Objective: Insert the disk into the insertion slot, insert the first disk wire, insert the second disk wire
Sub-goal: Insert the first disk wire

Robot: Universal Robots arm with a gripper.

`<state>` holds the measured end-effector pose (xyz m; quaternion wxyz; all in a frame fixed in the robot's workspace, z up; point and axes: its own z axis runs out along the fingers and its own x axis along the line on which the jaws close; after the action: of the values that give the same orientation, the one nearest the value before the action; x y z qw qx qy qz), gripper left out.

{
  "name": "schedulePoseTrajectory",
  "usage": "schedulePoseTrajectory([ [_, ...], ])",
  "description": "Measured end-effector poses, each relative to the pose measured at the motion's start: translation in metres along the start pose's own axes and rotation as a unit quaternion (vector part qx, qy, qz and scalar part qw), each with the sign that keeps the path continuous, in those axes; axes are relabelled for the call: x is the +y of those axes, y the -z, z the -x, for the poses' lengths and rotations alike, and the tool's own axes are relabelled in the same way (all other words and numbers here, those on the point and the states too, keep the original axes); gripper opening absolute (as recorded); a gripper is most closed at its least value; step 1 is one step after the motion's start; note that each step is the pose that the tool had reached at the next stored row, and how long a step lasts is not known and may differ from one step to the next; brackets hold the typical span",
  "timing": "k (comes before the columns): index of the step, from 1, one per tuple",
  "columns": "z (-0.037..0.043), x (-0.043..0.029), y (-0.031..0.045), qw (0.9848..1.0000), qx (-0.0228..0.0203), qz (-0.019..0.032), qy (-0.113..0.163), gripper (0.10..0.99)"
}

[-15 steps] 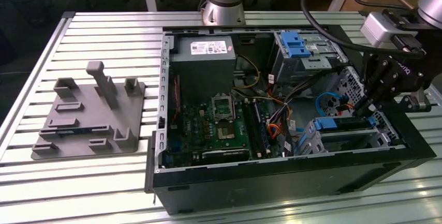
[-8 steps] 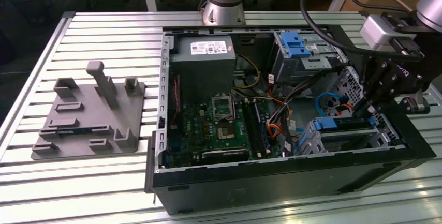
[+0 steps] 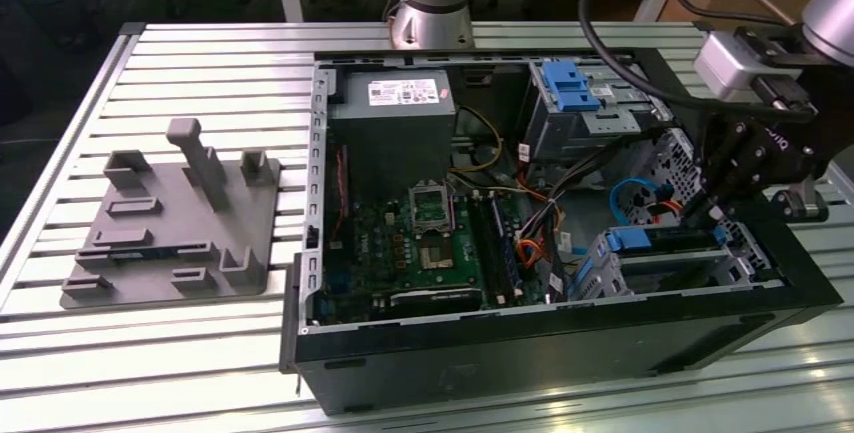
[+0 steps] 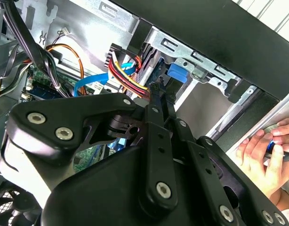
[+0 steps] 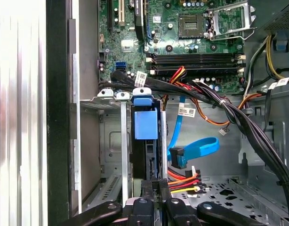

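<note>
step 1 looks done: disk (image 5: 145,123) sits on edge inside the insertion slot (image 5: 111,141), with its blue carrier tab poking out of the mouth. in the exterior view the slot is at about 3 o'clock from the motherboard (image 3: 427,243), in a corner of the open pc case (image 3: 534,353).

step 2 is in hand, i judge. gripper (image 4: 157,90) has its fingers drawn together, pinching what looks like the small dark plug of the first disk wire (image 5: 184,182), the red/orange/yellow bundle, right at the disk's edge. can't tell if the plug is seated.

step 3 not done: second disk wire (image 5: 196,147) curls loose in a loop just beside the disk, and its plug looks unplugged. in the exterior view it's at 11 to 12 o'clock from the slot.

materials:
- slot: thin silver-grey sheet metal, boxy, with punched holes and folded tabs.
- disk carrier: smooth bright blue plastic.
- second disk wire: flat, glossy, ribbon-like, probably springy.
- first disk wire: thin round insulated strands, likely floppy.
- gripper: matte black linked bars with bolt heads.
- case: black outside, bare metal inside, on a ribbed metal table (image 3: 200,353).

a person's hand (image 4: 262,150) is outside the case, well apart from the gripper.
</note>
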<state>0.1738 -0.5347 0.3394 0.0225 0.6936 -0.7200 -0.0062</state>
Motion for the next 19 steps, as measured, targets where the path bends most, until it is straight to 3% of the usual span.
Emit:
schedulePoseTrajectory([
  [19, 0.0001, -0.0003, -0.0059, 1.0, 0.0, 0.0, 0.0, 0.165],
])
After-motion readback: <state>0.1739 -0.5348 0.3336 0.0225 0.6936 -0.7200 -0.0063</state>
